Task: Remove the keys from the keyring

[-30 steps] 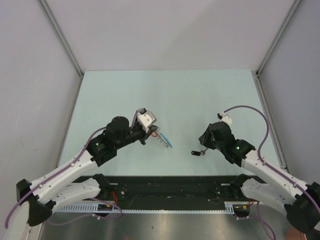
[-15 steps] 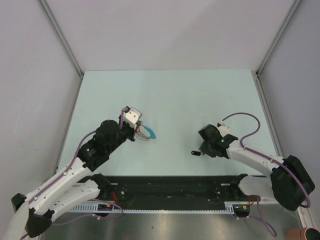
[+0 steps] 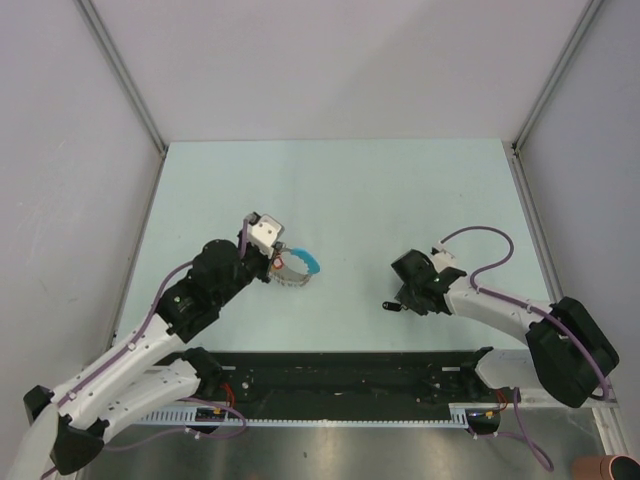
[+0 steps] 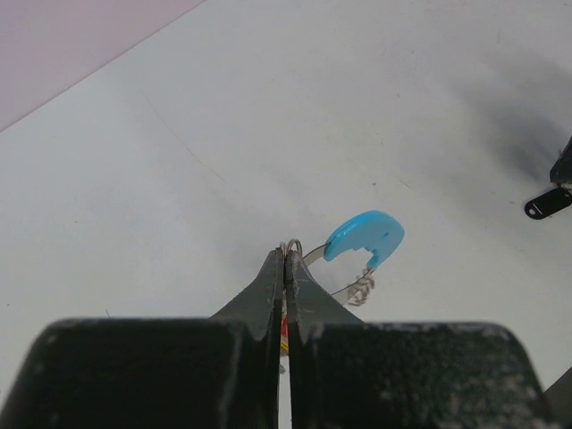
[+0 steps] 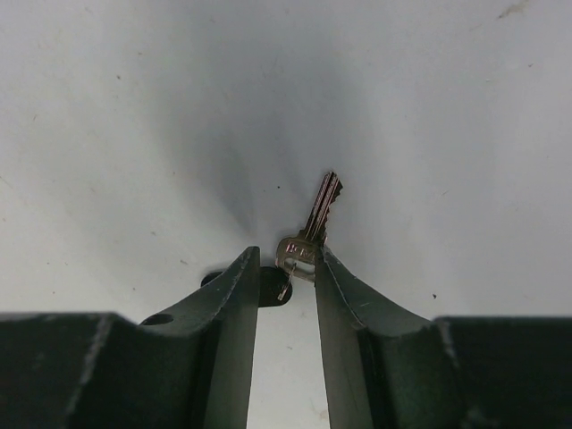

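Note:
My left gripper (image 3: 276, 264) is shut on the keyring (image 3: 297, 270), a thin silvery loop with a light-blue band (image 4: 365, 237) and a frayed bit of chain (image 4: 362, 288). The loop hangs out to the right of the closed tips (image 4: 285, 256). A red sliver (image 4: 284, 335) shows between the pads. Two keys lie on the table by my right gripper (image 5: 286, 261): a brass-coloured key (image 5: 311, 231) and a dark-headed key (image 5: 273, 286). The right jaws stand apart around the key heads. The brass head touches the right fingertip (image 5: 329, 268). From above, the dark key (image 3: 392, 306) pokes out left of my right gripper (image 3: 404, 299).
The pale green tabletop (image 3: 340, 190) is walled by grey panels left, right and behind. A black rail (image 3: 340, 375) with the arm bases runs along the near edge. A purple cable (image 3: 480, 245) loops above the right wrist.
The left arm pulled back to the left with the keyring, which now hangs as an open loop. The right arm folded down low, its gripper staying by the keys.

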{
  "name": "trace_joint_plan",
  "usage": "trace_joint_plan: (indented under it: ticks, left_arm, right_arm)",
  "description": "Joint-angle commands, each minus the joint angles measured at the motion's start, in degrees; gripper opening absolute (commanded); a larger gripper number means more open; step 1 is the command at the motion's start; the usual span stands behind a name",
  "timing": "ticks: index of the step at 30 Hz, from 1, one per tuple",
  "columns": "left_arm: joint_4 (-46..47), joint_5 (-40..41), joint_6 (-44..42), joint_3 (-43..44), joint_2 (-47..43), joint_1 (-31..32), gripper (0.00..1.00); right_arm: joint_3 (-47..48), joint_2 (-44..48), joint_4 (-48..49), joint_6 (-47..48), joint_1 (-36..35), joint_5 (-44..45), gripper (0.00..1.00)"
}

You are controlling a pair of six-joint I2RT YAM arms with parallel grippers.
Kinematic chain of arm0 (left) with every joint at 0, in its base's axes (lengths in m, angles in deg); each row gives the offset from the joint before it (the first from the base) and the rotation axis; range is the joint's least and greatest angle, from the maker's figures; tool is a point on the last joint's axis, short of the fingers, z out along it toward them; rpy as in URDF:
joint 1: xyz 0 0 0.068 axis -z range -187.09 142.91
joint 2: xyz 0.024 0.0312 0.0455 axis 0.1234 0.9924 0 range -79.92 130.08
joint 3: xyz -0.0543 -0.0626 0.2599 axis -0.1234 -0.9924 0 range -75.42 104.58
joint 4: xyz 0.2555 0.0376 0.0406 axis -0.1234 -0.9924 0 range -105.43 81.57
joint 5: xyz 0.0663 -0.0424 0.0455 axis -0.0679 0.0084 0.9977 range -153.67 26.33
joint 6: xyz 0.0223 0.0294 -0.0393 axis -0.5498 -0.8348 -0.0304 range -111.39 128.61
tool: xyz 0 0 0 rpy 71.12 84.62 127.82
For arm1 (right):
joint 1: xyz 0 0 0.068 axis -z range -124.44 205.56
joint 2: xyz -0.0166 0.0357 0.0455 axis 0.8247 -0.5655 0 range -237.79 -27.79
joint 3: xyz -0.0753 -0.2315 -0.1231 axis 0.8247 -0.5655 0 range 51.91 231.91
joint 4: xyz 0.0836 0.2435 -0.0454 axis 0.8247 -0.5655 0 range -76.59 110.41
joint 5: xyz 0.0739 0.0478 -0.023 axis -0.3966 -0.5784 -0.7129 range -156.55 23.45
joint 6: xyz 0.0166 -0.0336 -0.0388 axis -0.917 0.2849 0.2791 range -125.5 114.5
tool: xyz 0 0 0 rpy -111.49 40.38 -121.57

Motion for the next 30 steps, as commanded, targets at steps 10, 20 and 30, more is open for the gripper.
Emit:
trace_joint_plan:
  ticks: [10, 20, 30]
  left_arm:
    - [4.6, -0.8, 6.6, 3.3, 5.7, -9.2, 0.0]
    - [4.9, -7.4, 19.3, 10.6, 21.7, -24.5, 0.0]
    - [5.5, -5.2, 20.9, 11.1, 34.7, -28.2, 0.0]
  right_arm:
    - [0.9, -1.4, 7.2, 0.2, 4.8, 1.5, 0.0]
    - [1.2, -4.5, 24.9, 14.6, 27.8, 0.7, 0.0]
    - [4.8, -13.6, 39.6, 21.5, 34.4, -11.0, 0.11]
